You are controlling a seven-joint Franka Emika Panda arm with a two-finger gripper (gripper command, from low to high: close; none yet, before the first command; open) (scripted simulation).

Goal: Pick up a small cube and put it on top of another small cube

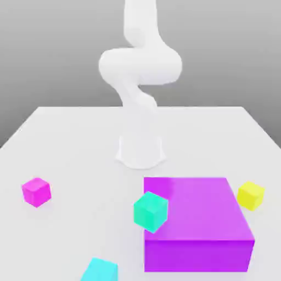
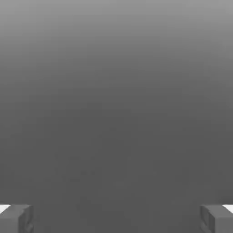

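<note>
The tool (image 2: 116,218) is gaping wide, gripping nothing; below, cyan cube (image 1: 100,270) is sitting on the bench and teal cube (image 1: 150,211) on the purple block.

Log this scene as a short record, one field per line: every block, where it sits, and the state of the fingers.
cyan cube: on the table, at the exterior view's bottom edge, apart from the others
teal cube: on top of the purple block, at its left edge in the exterior view
purple block: large, on the table
magenta cube: alone, exterior view's left
yellow cube: beside the purple block, exterior view's right
fingers: spread wide, nothing between them
stacking: not yet done
</note>
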